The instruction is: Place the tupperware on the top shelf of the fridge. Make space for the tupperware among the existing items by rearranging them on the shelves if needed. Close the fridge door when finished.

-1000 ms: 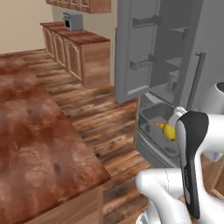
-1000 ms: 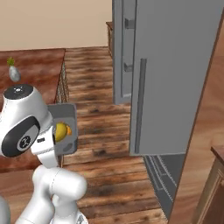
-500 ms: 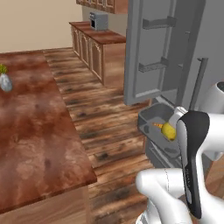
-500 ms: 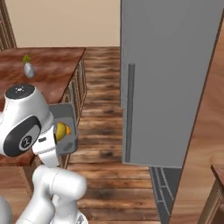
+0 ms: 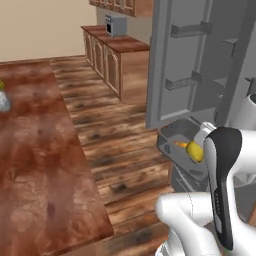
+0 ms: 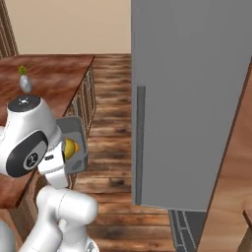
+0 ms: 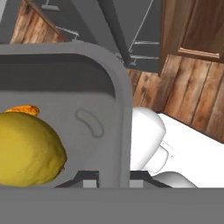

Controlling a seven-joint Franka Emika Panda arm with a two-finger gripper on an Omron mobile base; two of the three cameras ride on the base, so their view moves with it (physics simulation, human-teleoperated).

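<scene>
- wood plank floor [image 5: 115,145] runs between the island and the fridge [image 6: 187,98]; the fridge stands on it.
- brown island counter [image 5: 40,165] carries a small grey vase [image 6: 25,83] with a green sprig, near its far edge.
- far counter [image 5: 122,42] along the wall carries a silver toaster [image 5: 115,24].

Tupperware [image 5: 176,145] held up in front of open fridge [image 5: 200,60], w/ food pieces [image 7: 27,148] inside.
</scene>
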